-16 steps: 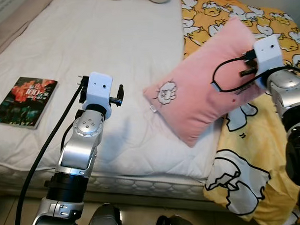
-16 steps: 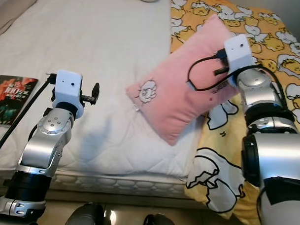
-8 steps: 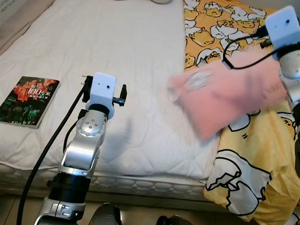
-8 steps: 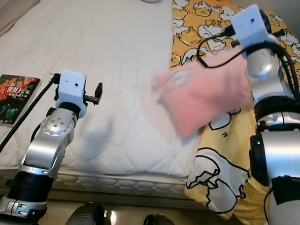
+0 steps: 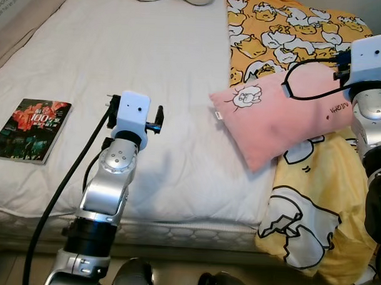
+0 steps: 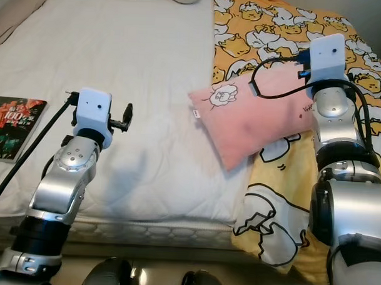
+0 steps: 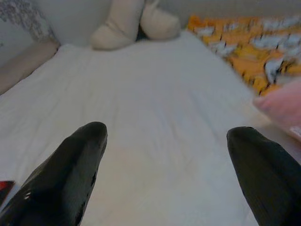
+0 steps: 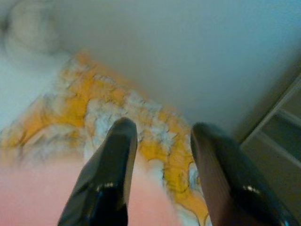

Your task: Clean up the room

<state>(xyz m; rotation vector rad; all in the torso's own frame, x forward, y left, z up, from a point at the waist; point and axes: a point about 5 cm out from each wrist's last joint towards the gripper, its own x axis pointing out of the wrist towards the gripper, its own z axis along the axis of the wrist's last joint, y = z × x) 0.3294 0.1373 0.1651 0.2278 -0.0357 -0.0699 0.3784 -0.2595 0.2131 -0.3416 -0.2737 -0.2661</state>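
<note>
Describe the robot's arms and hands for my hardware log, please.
Both arms are silver metal with black joint sections. Each wrist carries a white box-shaped camera housing, with a black cable looping along the arm. The left hand and the right hand each have two long, glossy black fingers.

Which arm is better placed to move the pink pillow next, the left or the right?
Probably the right: the right gripper is at the pink pillow, while the left gripper hovers open over bare white bed.
</note>
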